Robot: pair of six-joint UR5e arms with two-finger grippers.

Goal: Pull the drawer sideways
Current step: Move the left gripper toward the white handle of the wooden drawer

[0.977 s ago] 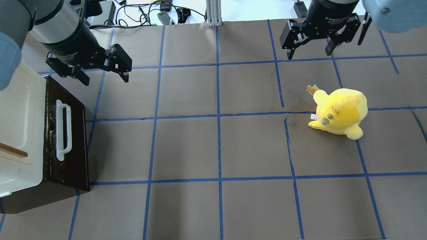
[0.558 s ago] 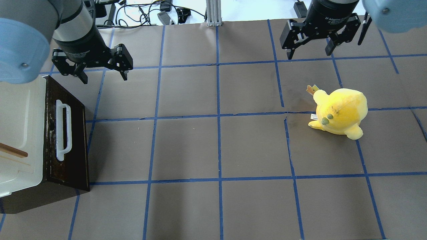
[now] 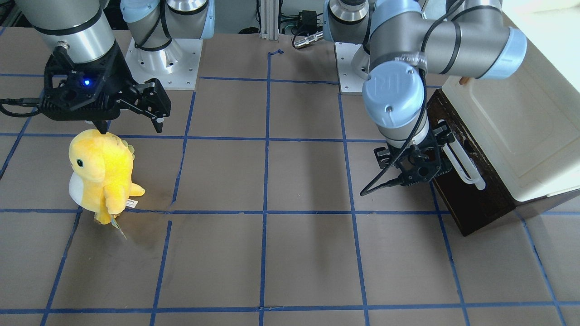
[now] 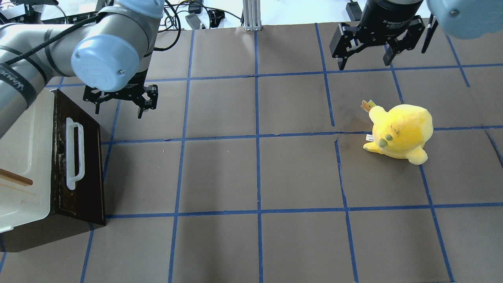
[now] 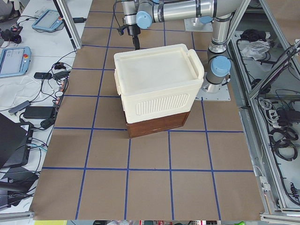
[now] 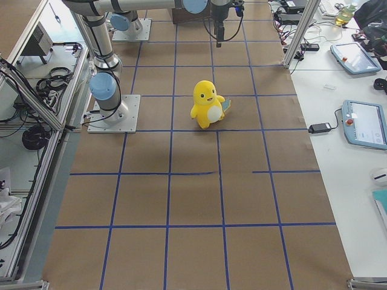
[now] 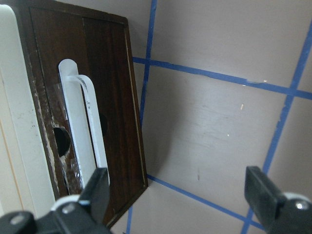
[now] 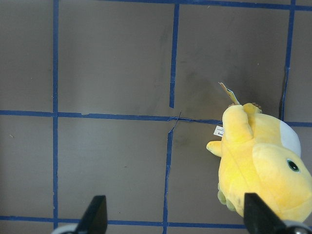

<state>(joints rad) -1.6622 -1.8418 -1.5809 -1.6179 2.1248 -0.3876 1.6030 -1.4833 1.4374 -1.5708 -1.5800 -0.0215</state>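
The drawer has a dark brown wooden front and a long white bar handle. It sits shut at the bottom of a cream cabinet at the table's left edge, and it also shows in the front view and the left wrist view. My left gripper is open and empty, well above the table near the far end of the drawer front and apart from the handle. In the front view the left gripper hangs just next to the handle. My right gripper is open and empty at the far right.
A yellow plush toy stands on the right half of the table, just below the right gripper in the front view. A small wooden handle sticks out of the cream cabinet door. Blue tape lines grid the brown table.
My left arm has swung round and its gripper has come down and nearer to the drawer's far end. The right arm, the drawer and the plush have not moved.
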